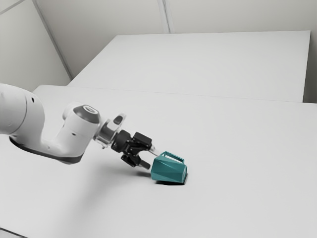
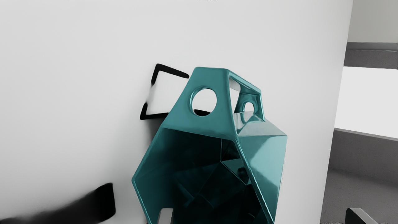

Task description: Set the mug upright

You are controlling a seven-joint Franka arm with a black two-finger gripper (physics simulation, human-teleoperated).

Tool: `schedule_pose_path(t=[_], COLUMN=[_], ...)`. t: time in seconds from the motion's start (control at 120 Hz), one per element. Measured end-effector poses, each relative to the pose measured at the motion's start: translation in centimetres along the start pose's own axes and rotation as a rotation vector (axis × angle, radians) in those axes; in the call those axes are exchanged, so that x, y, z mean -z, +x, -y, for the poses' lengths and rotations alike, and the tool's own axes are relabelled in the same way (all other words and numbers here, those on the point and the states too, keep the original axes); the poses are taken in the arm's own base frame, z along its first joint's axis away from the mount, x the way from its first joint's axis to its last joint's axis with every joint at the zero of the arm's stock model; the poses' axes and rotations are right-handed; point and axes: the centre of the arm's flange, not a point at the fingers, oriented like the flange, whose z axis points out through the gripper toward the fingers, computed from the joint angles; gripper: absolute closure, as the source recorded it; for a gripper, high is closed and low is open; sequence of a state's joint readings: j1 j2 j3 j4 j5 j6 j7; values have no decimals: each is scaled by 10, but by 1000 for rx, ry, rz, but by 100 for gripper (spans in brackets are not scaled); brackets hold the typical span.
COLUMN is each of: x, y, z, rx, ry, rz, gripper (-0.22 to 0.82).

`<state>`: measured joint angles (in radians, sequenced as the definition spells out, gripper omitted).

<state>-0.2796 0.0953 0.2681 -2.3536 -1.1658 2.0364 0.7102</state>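
The teal faceted mug (image 1: 168,170) lies on its side on the table, its handle (image 1: 173,157) on the upper side. Just to the exterior view's left of it is my gripper (image 1: 151,158), tilted down, fingers apart. In the wrist view the mug (image 2: 267,155) turns its dark open mouth toward my hand, and its handle (image 2: 211,76) has a round hole. My gripper (image 2: 261,216) is open there, one fingertip in front of the mouth and the other out past the mug's side wall. Part of the rim is cut off.
The white table (image 1: 237,203) extends around the mug. Behind it stands another broad pale surface (image 1: 213,64), with grey walls beyond. Dark shadows of the handle and of my hand fall on the tabletop (image 2: 77,93) beside the mug.
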Motion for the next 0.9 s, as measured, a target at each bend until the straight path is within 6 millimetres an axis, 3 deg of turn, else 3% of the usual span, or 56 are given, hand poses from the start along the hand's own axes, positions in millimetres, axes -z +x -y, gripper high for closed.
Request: schedule_pose_path(t=[0.658, 0.9], x=[-36, -39], y=[-1, -5], z=[-6, -4], rx=[-135, -156], ry=[-71, -77], rz=[-19, -18], gripper=[1, 14])
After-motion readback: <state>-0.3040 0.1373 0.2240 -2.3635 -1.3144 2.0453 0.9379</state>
